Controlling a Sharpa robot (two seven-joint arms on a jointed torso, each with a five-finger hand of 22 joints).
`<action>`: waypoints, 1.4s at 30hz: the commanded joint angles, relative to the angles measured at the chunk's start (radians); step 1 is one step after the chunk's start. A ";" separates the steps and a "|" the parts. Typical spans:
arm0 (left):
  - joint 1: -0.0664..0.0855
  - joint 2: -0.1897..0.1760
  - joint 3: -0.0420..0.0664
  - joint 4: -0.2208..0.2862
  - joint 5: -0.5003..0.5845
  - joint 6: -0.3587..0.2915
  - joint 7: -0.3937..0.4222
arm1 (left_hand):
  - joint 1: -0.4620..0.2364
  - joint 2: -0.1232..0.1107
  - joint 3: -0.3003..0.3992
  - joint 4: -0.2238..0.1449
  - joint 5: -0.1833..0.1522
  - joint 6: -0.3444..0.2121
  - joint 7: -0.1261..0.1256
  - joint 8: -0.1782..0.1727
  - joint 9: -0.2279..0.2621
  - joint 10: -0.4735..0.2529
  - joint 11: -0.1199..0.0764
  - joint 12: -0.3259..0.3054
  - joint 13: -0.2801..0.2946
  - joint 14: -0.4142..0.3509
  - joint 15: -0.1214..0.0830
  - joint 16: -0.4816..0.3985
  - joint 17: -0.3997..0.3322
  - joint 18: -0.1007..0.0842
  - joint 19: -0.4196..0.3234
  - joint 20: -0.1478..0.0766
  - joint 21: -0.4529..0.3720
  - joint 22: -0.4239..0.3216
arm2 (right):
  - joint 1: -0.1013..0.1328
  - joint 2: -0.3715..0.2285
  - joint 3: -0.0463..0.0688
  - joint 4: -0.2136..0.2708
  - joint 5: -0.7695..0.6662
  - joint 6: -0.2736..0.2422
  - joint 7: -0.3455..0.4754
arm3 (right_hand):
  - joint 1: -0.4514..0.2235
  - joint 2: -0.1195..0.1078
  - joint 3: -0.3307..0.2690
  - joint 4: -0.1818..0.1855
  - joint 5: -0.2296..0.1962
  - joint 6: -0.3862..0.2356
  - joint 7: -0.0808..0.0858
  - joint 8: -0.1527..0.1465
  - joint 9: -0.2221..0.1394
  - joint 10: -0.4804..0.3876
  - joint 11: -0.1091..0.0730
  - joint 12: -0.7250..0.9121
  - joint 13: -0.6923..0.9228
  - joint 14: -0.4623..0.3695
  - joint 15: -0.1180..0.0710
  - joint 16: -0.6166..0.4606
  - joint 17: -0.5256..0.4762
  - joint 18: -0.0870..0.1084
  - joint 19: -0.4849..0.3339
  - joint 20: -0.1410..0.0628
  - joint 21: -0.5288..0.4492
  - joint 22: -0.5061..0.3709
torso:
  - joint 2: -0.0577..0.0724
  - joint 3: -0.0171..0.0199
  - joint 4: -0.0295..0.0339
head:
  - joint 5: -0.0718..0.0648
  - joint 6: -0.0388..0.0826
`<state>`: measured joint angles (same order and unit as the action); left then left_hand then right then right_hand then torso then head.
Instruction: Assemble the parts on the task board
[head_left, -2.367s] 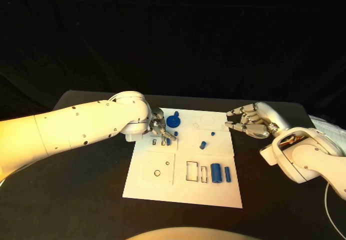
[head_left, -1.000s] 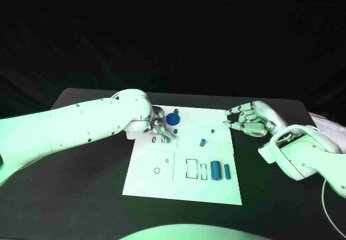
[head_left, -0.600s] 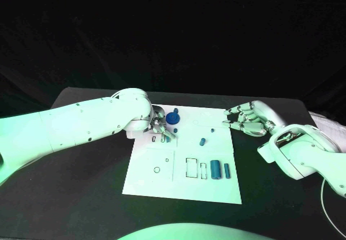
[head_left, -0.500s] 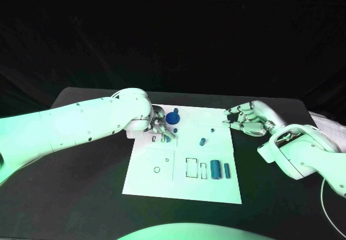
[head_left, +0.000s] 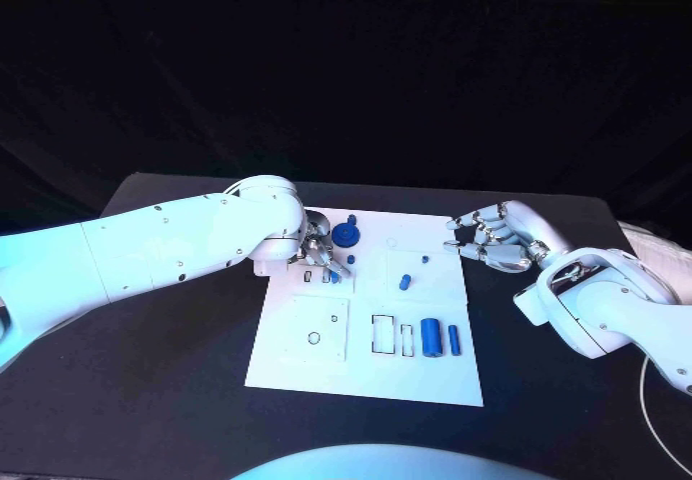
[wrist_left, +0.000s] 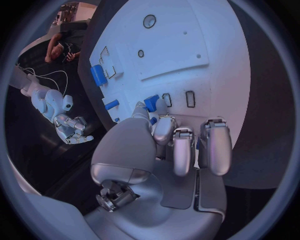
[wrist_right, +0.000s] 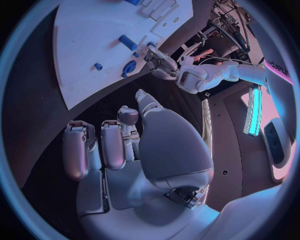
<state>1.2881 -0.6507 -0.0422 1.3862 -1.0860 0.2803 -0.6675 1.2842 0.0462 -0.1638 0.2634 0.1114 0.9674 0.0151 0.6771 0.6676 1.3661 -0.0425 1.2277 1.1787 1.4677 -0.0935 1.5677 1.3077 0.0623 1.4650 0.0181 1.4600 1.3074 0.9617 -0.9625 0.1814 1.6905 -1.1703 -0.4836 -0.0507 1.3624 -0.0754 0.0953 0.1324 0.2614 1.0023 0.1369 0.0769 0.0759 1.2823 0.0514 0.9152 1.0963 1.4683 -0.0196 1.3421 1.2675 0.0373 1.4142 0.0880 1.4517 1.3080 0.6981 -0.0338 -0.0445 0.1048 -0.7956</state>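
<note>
Blue part (head_left: 333, 274) in left robot hand (head_left: 319, 257) stands upright.

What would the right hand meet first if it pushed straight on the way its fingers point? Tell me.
Likely the far right edge of the task board: the right hand, empty, points toward it. The nearest blue piece lies slightly nearer the robot. Depth is unclear.

1. A matte black table (head_left: 159, 390) with rounded far corners takes up the lower half of the head view.
2. Behind the table hangs a dull black fabric backdrop (head_left: 361, 90), loosely creased.
3. Off beyond the table's edge, a bright cyan vertical light strip (wrist_right: 253, 111) glows on a stand, with a pinkish panel (wrist_right: 277, 150) just beside it.
</note>
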 joint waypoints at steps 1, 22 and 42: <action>0.000 0.003 0.000 0.000 0.014 0.024 -0.001 | 0.065 0.019 0.040 -0.025 0.008 -0.014 -0.004 -0.006 0.006 -0.004 -0.010 -0.008 -0.004 0.103 -0.011 0.003 0.263 -0.018 0.008 -0.008 -0.002 0.075 | -0.001 0.001 0.000 -0.001 -0.008 0.012 0.002 | -0.011 -0.002 -0.005 0.002 0.003 0.008 0.000 0.003 0.001 0.004 -0.004 0.005 0.002 0.038 -0.006 0.002 0.001 0.020 -0.001 -0.003 -0.003 0.027 | 0.000 0.0002 0.0000 | 0.001 -0.003; -0.003 -0.031 0.003 0.032 0.129 -0.080 0.014 | 0.040 -0.203 0.763 -0.093 0.013 -0.023 0.012 -0.086 0.080 -0.006 0.003 -0.035 -0.020 0.103 -0.002 0.003 0.263 -0.016 0.003 -0.001 -0.014 0.078 | -0.007 0.005 0.000 -0.008 -0.001 0.030 0.010 | -0.011 -0.002 -0.006 0.002 0.002 0.008 0.000 0.003 0.001 0.010 -0.004 0.016 0.009 0.041 -0.006 0.009 0.011 0.018 0.002 -0.003 -0.001 0.031 | 0.000 0.0027 0.0005 | -0.001 -0.005; -0.013 -0.075 0.002 0.074 0.070 -0.193 0.032 | 0.011 -0.220 0.822 -0.129 0.019 -0.013 0.010 -0.083 0.098 0.008 -0.001 -0.019 -0.003 0.103 -0.003 0.003 0.263 -0.021 0.016 -0.002 0.000 0.101 | -0.013 0.009 0.000 -0.017 0.009 0.050 0.025 | -0.011 -0.004 -0.006 0.002 0.002 0.007 0.000 0.002 0.000 0.000 -0.004 -0.003 -0.006 0.039 -0.006 0.001 0.001 0.021 -0.005 -0.003 -0.007 0.021 | 0.000 0.0064 0.0063 | 0.003 -0.008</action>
<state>1.2773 -0.7296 -0.0401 1.4599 -0.9676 0.1082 -0.6512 1.3057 -0.1753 0.4920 0.2945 0.1268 0.9399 0.0369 0.5924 0.7637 1.3670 -0.0431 1.2055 1.1745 1.4657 -0.0982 1.5677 1.3074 0.0469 1.4650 0.0107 1.4560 1.3073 0.9502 -0.9546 0.1815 1.6729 -1.1626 -0.4505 -0.0406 1.3584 -0.0795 0.0953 0.1324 0.2613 1.0023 0.1369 0.0769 0.0758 1.2859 0.0478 0.9155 1.0913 1.4683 -0.0196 1.3480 1.2694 0.0480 1.4143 0.0880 1.4513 1.3076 0.6981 -0.0297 -0.0390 0.1067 -0.8038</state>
